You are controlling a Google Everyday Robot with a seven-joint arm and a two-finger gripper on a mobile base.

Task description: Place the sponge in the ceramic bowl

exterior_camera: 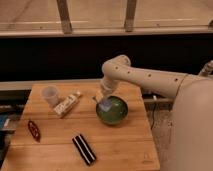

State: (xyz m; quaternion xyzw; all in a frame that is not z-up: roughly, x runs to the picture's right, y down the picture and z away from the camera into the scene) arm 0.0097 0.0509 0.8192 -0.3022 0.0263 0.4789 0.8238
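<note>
Sponge (105,106) first: I have the pale blue-grey pad over the upper left part of the ceramic bowl (118,115), just inside the rim as this single camera view shows it. It sits right at the tip of the gripper (104,101), and whether it is resting on the bowl's inner wall or hanging just above it, I cannot tell from here.

The gripper points down at the bowl's left edge. I cannot tell whether it is clamped on the pad or has let go, since the tip blends into the sponge. The white arm (145,77) comes in from the right, bends at a rounded joint above the bowl and drops steeply to the gripper. The robot's pale body (195,125) fills the right side of my view.

The bowl stands upright towards the right of the wooden worktop (120,147), glossy green, lighter inside. To its left lies a white tube (67,104), angled, with a small translucent cup (50,95) upright just beside the tube's left end. Nearer the front edge, a black strap with white stripes (84,149) lies diagonally, well apart from the bowl. Off to the left front is a small dark red object (34,130), too small for me to identify.
</note>
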